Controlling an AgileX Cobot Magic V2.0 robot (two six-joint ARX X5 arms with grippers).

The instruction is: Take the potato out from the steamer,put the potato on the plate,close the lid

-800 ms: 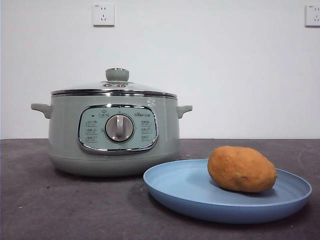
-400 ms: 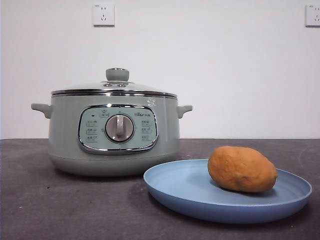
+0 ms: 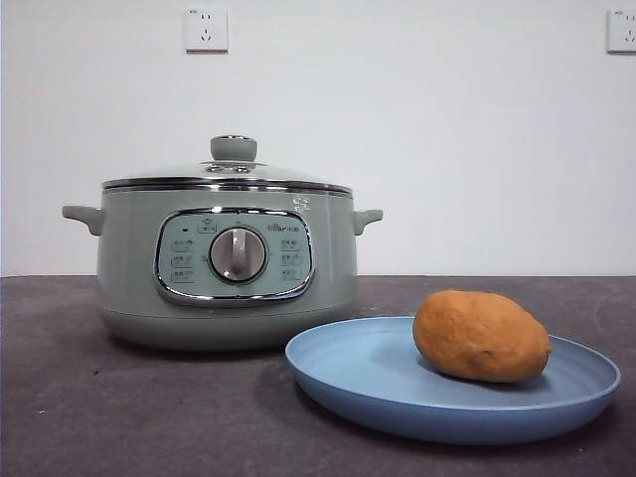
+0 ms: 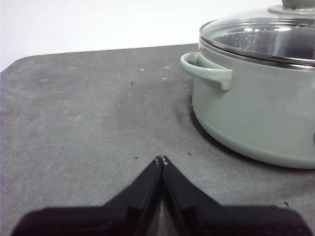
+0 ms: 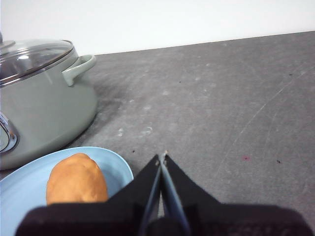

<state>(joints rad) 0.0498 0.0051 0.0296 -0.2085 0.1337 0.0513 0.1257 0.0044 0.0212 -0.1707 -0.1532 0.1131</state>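
The sage-green steamer (image 3: 227, 263) stands on the table at the left, with the glass lid (image 3: 231, 171) seated on its chrome rim. In front and to the right, the orange-brown potato (image 3: 481, 336) lies on the light-blue plate (image 3: 358, 373). My left gripper (image 4: 161, 160) is shut and empty over bare table beside the steamer (image 4: 256, 98), a handle's width away. The right gripper (image 5: 162, 157) is also shut and empty, just beside the plate (image 5: 29, 177) and the potato (image 5: 76, 179). Neither arm shows in the front view.
The dark grey tabletop (image 3: 119, 417) runs to a white wall with two sockets (image 3: 205, 30). The steamer's side handles (image 4: 206, 69) stick out on both sides. The table's far edge (image 4: 98, 49) shows in the left wrist view.
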